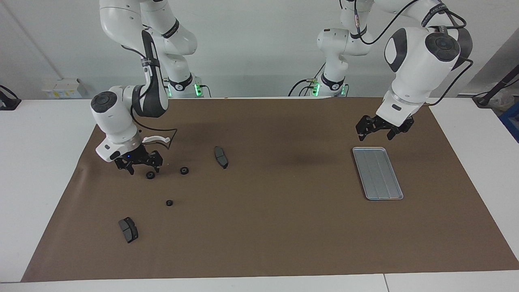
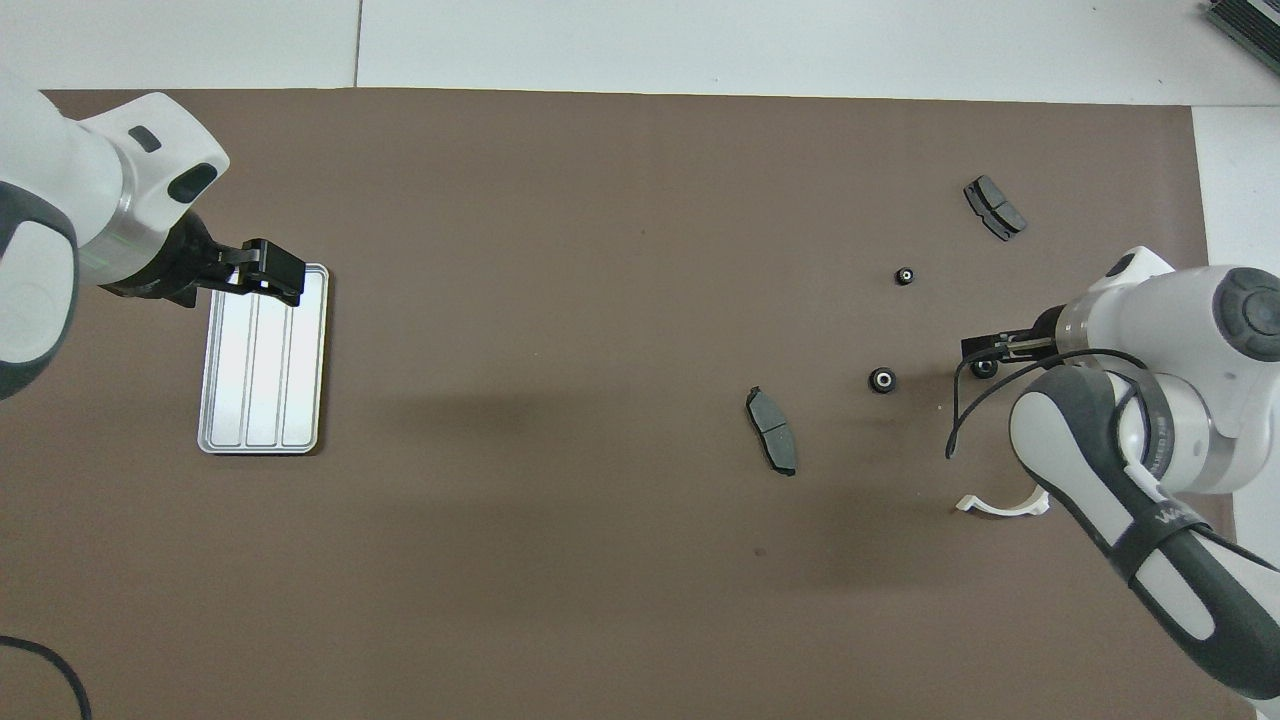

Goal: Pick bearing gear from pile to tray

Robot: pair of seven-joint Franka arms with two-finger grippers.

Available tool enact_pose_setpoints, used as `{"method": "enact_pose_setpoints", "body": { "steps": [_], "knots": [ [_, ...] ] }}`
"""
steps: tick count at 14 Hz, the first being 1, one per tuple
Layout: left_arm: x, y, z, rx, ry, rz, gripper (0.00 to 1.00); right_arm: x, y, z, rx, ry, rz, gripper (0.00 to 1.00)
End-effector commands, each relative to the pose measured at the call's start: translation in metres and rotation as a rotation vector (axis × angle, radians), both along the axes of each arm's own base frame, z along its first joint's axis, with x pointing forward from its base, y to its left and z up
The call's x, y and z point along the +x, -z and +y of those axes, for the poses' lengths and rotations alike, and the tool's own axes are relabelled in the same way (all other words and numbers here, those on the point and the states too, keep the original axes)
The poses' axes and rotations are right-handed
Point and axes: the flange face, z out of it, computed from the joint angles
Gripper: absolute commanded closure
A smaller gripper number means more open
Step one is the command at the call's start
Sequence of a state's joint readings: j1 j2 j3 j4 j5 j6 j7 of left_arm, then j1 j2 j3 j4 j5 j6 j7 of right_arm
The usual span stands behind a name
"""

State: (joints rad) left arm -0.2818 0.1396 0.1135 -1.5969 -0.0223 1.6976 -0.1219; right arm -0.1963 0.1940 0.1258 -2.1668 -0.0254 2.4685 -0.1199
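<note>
— What have I got on the worktop (image 1: pixel 48 162), by count?

— I see three black gears: one (image 1: pixel 150 175) right at the tips of the right pincer (image 1: pixel 143 169), one (image 1: pixel 184 170) beside it toward the left arm's end, and one (image 1: pixel 169 202) farther from the robots. Two dark grey pads: one (image 1: pixel 221 157) toward the middle of the brown mat (image 1: pixel 263 227), one (image 1: pixel 128 229) farthest from the robots. One white half-ring bracket (image 1: pixel 156 139), and one silver tray (image 1: pixel 377 173) with nothing in it, well apart from the parts at the left arm's end.

— And the pincers?

— Both are released, gripping nothing. My right one is low over the gear nearest the right arm's end — I can't tell whether the fingers touch it. My left pincer (image 1: pixel 376 130) hangs in the air over the tray's end farthest from the robots.

— Anything hard to read?

— From overhead, the right arm covers most of the bracket (image 2: pixel 1000 505), and the right pincer (image 2: pixel 985 350) hides part of that gear (image 2: pixel 984 370). In the facing view the bracket is also partly blocked by the right arm's wrist.
</note>
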Motion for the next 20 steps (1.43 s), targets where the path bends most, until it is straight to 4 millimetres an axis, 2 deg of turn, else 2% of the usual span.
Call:
{"method": "enact_pose_setpoints", "body": {
  "steps": [1,4,6,8,10,12,14,17,20],
  "knots": [
    [-0.006,0.008,-0.005,0.007,-0.018,-0.020,0.03,-0.005,0.012,-0.002,0.016,-0.012,-0.014,0.00],
    [-0.007,0.011,-0.007,0.008,-0.041,-0.019,0.04,-0.006,0.017,-0.003,0.018,-0.009,-0.009,0.07],
    [-0.007,0.012,-0.006,0.008,-0.041,-0.017,0.04,-0.015,0.026,-0.002,0.020,-0.005,0.015,0.11],
    [-0.008,0.017,-0.006,0.009,-0.043,-0.008,0.04,-0.017,0.026,-0.007,0.019,0.000,0.017,0.17],
    [-0.008,0.017,-0.006,0.008,-0.043,-0.013,0.04,-0.018,0.027,-0.005,0.019,-0.003,0.021,0.35],
    [-0.008,0.019,-0.006,0.008,-0.043,-0.010,0.05,-0.018,0.027,-0.005,0.019,-0.005,0.020,0.61],
    [-0.009,0.020,-0.006,0.009,-0.043,-0.008,0.05,-0.016,0.026,-0.003,0.020,-0.003,0.015,0.80],
    [-0.008,0.021,-0.006,0.009,-0.043,-0.010,0.06,-0.011,0.020,0.004,0.021,-0.005,0.014,1.00],
    [-0.007,0.028,-0.014,0.002,-0.050,-0.035,0.08,0.005,-0.004,0.036,0.028,0.010,-0.021,1.00]
  ]
}}
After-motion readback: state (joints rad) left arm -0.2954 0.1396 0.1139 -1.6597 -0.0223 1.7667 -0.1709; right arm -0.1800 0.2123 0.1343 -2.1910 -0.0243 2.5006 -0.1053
